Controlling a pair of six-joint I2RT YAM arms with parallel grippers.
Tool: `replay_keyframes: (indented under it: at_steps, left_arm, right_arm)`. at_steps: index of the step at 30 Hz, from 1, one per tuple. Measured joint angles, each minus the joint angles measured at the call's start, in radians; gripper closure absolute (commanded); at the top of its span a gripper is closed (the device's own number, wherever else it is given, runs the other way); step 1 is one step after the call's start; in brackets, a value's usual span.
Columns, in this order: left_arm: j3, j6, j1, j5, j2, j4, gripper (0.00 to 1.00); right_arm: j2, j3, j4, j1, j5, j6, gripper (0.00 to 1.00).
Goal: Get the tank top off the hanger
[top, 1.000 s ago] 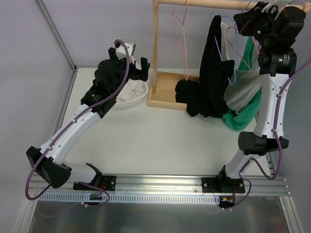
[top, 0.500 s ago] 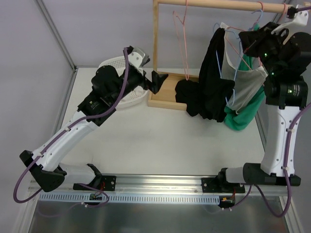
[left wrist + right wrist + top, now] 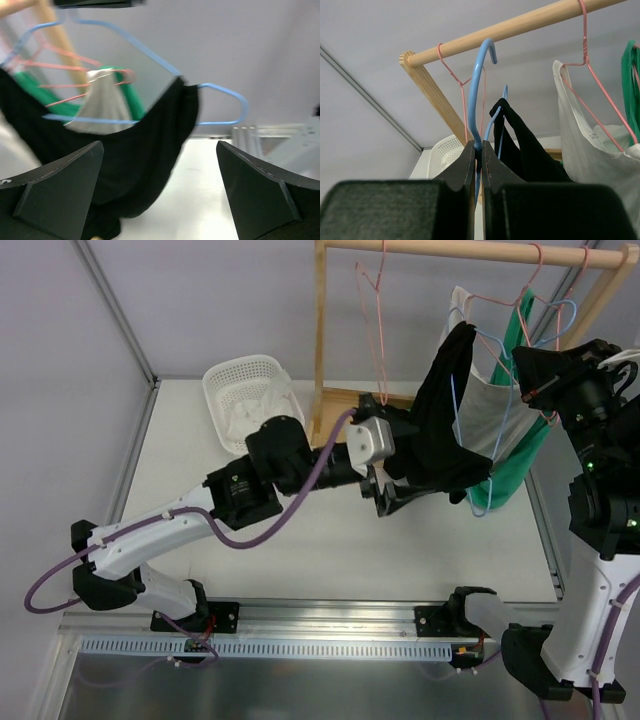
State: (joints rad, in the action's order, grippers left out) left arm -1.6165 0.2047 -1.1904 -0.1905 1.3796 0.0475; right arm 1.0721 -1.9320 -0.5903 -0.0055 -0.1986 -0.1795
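The black tank top (image 3: 445,430) hangs on a blue wire hanger (image 3: 453,405) in front of the wooden rack. My right gripper (image 3: 537,390) is shut on the hanger's neck just below its hook (image 3: 479,90). The hook is held clear of the rod, in front of it. One strap of the tank top (image 3: 530,150) drapes over the hanger's shoulder. My left gripper (image 3: 385,495) is open at the garment's lower edge. In the left wrist view the tank top (image 3: 125,170) sags between the left gripper's (image 3: 157,200) wide-apart fingers, under the blue hanger (image 3: 226,90).
The rack's rod (image 3: 460,250) carries an empty pink hanger (image 3: 375,300), a grey top (image 3: 495,410) on a pink hanger and a green garment (image 3: 510,480). A white basket (image 3: 250,390) with white cloth stands at the back left, beside the rack's upright post (image 3: 320,340).
My left arm swung from the basket across to the tank top's lower edge, staying open. The right arm pulled back and right with the hanger.
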Motion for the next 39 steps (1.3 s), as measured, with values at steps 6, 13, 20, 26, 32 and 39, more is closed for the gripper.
replay_keyframes:
  at_steps: [6, 13, 20, 26, 32, 39]
  left_arm:
    - [-0.016, 0.052, -0.132, -0.01, 0.052, -0.001, 0.01]
    - [-0.025, 0.073, -0.137, 0.009, 0.085, 0.0, 0.09]
    - [-0.051, 0.104, -0.137, 0.131, 0.153, 0.0, 0.45]
    - [-0.066, 0.123, -0.138, 0.201, 0.207, -0.001, 0.79]
    - [-0.08, 0.124, -0.138, 0.203, 0.217, 0.0, 1.0]
    - [-0.094, 0.083, -0.141, 0.192, 0.199, -0.006, 1.0]
  right_arm:
    - [-0.022, -0.038, -0.064, 0.0, -0.008, -0.041, 1.0]
    - [-0.026, -0.072, -0.089, 0.0, -0.008, -0.076, 1.0]
    - [-0.023, -0.088, -0.105, 0.0, -0.003, -0.079, 1.0]
    - [-0.015, -0.113, -0.107, 0.0, -0.003, -0.082, 1.0]
    - [-0.006, -0.127, -0.107, 0.0, -0.002, -0.082, 1.0]
    - [-0.008, -0.118, -0.1, 0.0, 0.013, -0.051, 1.0]
